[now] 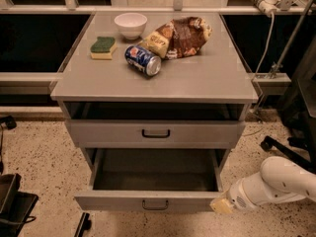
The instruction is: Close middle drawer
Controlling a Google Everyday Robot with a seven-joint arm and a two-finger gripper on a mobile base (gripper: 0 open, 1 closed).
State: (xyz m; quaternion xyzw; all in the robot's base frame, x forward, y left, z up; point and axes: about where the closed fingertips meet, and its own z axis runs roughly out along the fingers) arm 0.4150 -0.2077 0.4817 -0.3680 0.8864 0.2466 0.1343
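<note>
Middle drawer (155, 177) hanging far out. Gripper (222, 206) low at its front's right corner, probably placed there to shove it shut; open or closed, can't tell.

1. The grey table (197, 78) is carrying four things on its flat top;
2. a white bowl (131, 24) is sitting upright near the back edge; a green-and-yellow sponge (103, 47) is lying in front of it, to the left;
3. a blue can (143, 59) is lying on its side, just beside a brown-and-yellow snack bag (157, 42);
4. the gripper (222, 205) is hanging low, off the table's front right corner.
</note>
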